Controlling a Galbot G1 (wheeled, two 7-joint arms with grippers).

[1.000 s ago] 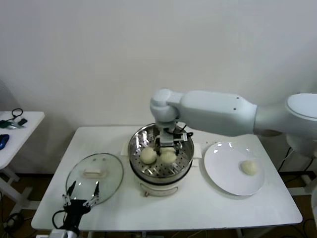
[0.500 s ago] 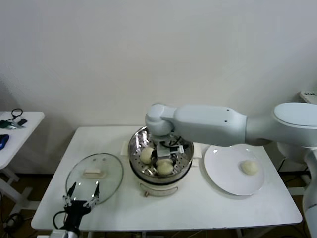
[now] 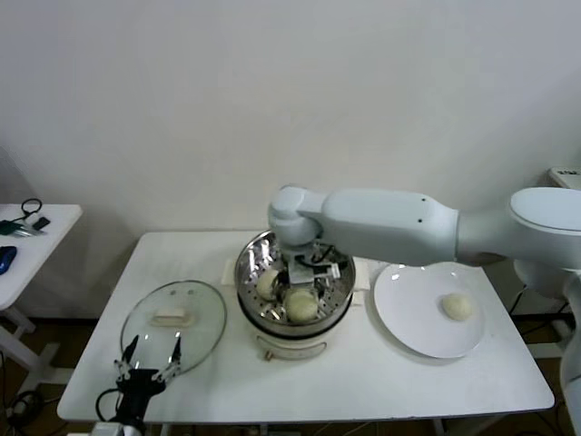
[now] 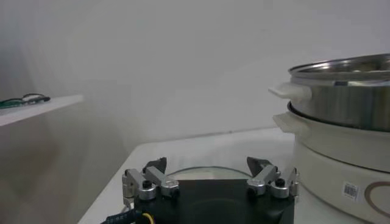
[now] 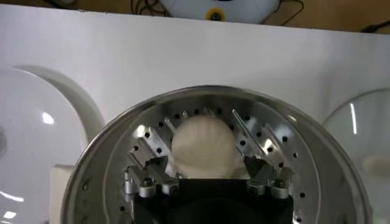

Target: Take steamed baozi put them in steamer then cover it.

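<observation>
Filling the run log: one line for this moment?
right gripper: open over bun in steamer | left gripper: open, idle | plate: one bun

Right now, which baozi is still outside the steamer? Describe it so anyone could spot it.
Start at the steel steamer mid-table, where the right gripper hangs over the buns inside. Beside it, on the robot's right, lies the flat white plate. The lone baozi on that plate is it: the only bun outside the pot.

Glass lid (image 3: 173, 314), white plate (image 3: 413, 318), side table (image 3: 32, 250)
</observation>
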